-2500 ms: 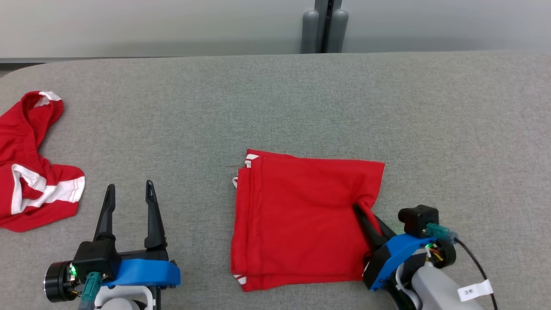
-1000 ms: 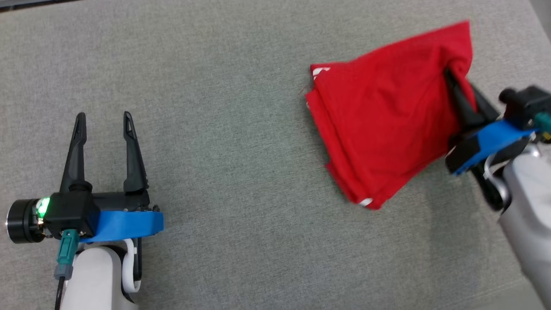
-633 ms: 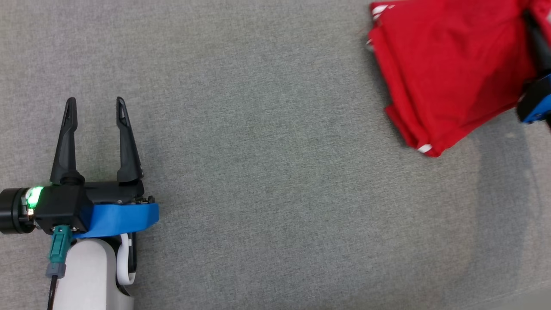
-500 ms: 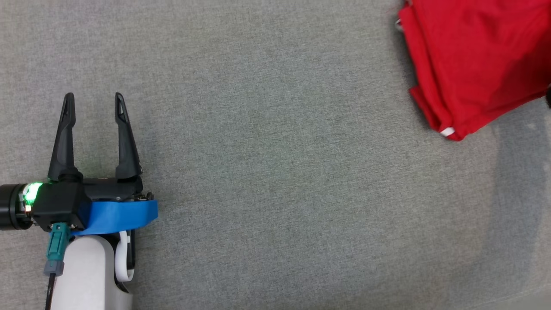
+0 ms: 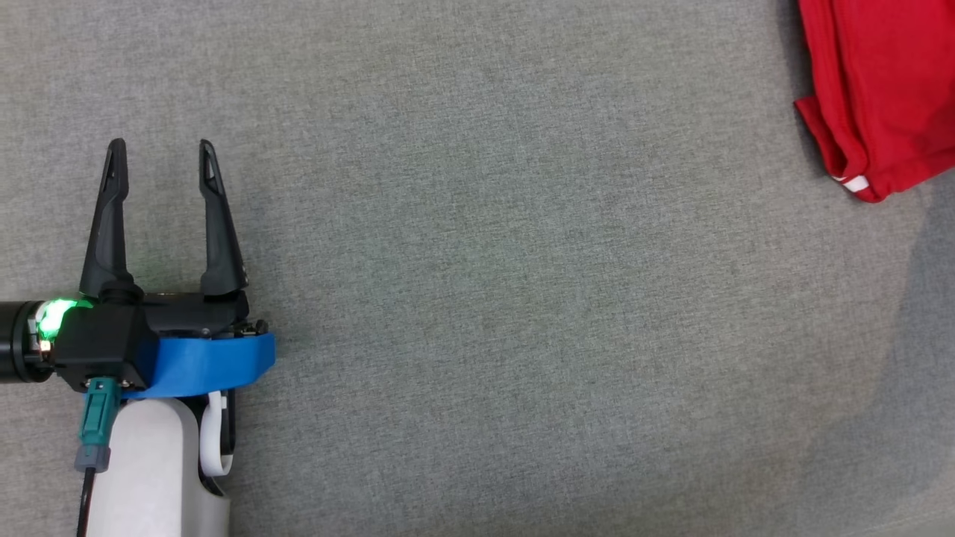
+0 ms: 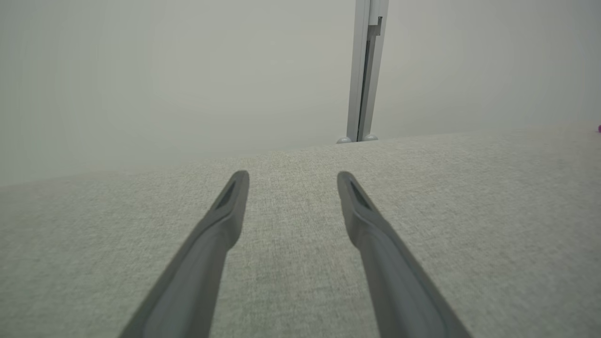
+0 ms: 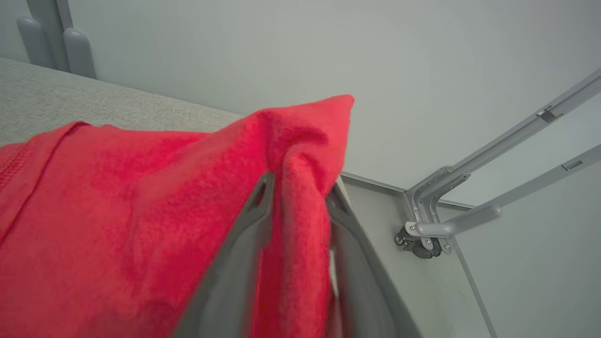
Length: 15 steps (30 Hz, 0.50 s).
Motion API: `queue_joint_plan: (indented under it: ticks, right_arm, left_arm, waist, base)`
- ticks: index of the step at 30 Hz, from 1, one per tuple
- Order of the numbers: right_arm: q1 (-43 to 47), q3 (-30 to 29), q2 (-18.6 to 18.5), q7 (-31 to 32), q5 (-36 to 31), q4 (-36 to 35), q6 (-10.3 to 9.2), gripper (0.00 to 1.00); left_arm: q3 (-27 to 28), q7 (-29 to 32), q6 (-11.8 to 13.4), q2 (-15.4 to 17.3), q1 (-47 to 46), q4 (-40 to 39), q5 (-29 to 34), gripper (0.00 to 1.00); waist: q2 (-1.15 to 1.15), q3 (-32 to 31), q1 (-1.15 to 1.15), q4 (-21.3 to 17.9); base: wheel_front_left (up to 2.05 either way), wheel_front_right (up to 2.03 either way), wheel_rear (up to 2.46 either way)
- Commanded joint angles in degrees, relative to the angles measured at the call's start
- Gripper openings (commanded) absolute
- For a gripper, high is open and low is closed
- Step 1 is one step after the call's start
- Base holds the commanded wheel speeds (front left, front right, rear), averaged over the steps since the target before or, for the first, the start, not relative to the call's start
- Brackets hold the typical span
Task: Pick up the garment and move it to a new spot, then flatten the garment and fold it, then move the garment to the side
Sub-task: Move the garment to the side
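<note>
The folded red garment lies at the top right corner of the head view, with a white trim tip at its lower corner. In the right wrist view the garment spreads to the left, and one corner rises in a peak between the fingers of my right gripper. Those fingers are on both sides of the fold, opening around it. My left gripper hovers at the lower left above the grey surface, far from the garment. Its fingers stand wide apart and hold nothing, as the left wrist view also shows for the left gripper.
The grey fabric tabletop stretches between my left gripper and the garment. A metal post stands behind the table's far edge. Beyond the table's edge in the right wrist view, a grey metal frame with a bracket stands on the pale floor.
The head camera has swung, shifting the whole picture. My right gripper has carried the folded garment from the table's middle toward its right edge. My left gripper stays open.
</note>
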Motion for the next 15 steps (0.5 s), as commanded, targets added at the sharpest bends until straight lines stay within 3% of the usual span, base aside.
queue_joint_plan:
  ticks: [1,7,15]
  right_arm:
    - [-1.04,-0.03,-0.71,-0.02,0.03,0.94,-0.01,1.00]
    - [-0.84,-3.30,-1.14,-0.02,-1.71,1.23,-0.01,1.00]
    - [5.19,-8.91,2.08,-0.03,-5.56,-8.75,-0.01,1.00]
  left_arm:
    - [-0.10,-0.24,0.27,0.06,-0.73,0.12,0.28,1.00]
    - [0.16,-0.24,0.70,-0.24,0.15,0.64,-0.58,1.00]
    - [0.46,-0.24,1.09,-1.04,3.09,1.25,-1.76,1.00]
  waist:
    - [0.00,-0.07,0.00,0.27]
    - [0.00,-2.09,0.00,0.75]
    - [0.00,-7.41,0.00,1.26]
  base:
    - [0.00,0.00,0.00]
    - [0.00,0.00,0.00]
    - [0.00,0.00,0.00]
